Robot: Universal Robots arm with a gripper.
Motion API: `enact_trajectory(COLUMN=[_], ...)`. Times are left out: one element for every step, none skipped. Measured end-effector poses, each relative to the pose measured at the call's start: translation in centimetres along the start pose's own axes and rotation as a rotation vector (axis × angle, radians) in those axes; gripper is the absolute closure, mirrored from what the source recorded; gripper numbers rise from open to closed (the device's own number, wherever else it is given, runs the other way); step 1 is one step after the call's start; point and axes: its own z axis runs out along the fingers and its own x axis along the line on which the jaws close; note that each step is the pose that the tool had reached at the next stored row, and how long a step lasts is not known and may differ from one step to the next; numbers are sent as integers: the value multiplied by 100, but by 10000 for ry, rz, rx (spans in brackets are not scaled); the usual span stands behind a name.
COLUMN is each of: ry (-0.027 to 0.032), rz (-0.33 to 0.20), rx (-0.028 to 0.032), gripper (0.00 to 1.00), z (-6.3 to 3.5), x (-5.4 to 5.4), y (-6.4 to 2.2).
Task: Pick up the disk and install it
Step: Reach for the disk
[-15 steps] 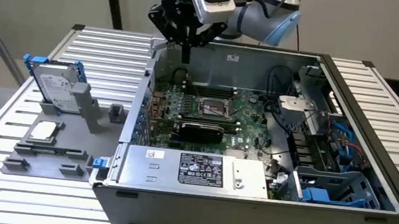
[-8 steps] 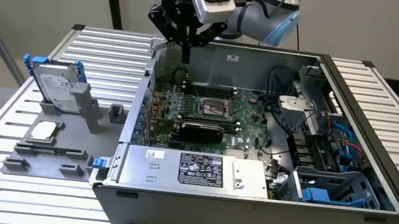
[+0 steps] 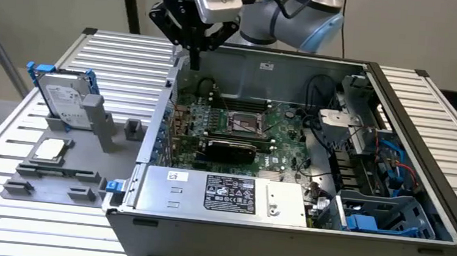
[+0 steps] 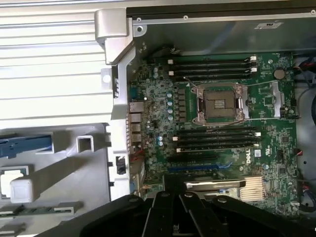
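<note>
Open computer case (image 3: 203, 239) sits nearest; beside its wall, on the exterior view's left, the disk (image 3: 61, 95) stands on edge in a grey fixture (image 3: 79, 153), long axis upright; farther back the gripper (image 3: 193, 59) hangs over the case's far corner, jaws closed together, empty; the disk lies leftward and nearer.

Exterior view, clock bearings from the gripper (image 3: 192, 62), which hangs over the computer case wall (image 3: 158, 122). Toward 8 o'clock there is open air above the slatted table (image 3: 128, 53) out to the disk (image 3: 66, 98). A grey fixture post (image 3: 93, 116) crowds the disk at its 4 o'clock. Toward 4 o'clock the case top is open. The blue drive cage (image 3: 381, 214) is hemmed in by cables (image 3: 373, 161) at its 12 and the power supply (image 3: 223, 195) at its 9.
</note>
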Motion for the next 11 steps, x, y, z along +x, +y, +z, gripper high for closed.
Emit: enact_trajectory(ry=[0, 0, 0, 0, 0, 0, 0, 0, 0, 0, 0], rz=[-2, -2, 0, -1, -2, -1, 0, -1, -2, -1, 0], rx=[-1, 0, 0, 0, 0, 0, -1, -1, 0, 0, -1], gripper=[100, 100, 100, 100, 100, 100, 100, 100, 100, 100, 100], z=[-1, -2, -2, -3, -4, -5, -6, -6, -7, -8, -8], x=[49, 93, 138, 184, 231, 273, 322, 367, 412, 458, 504], y=[1, 2, 4, 5, 6, 8, 9, 10, 11, 12, 13])
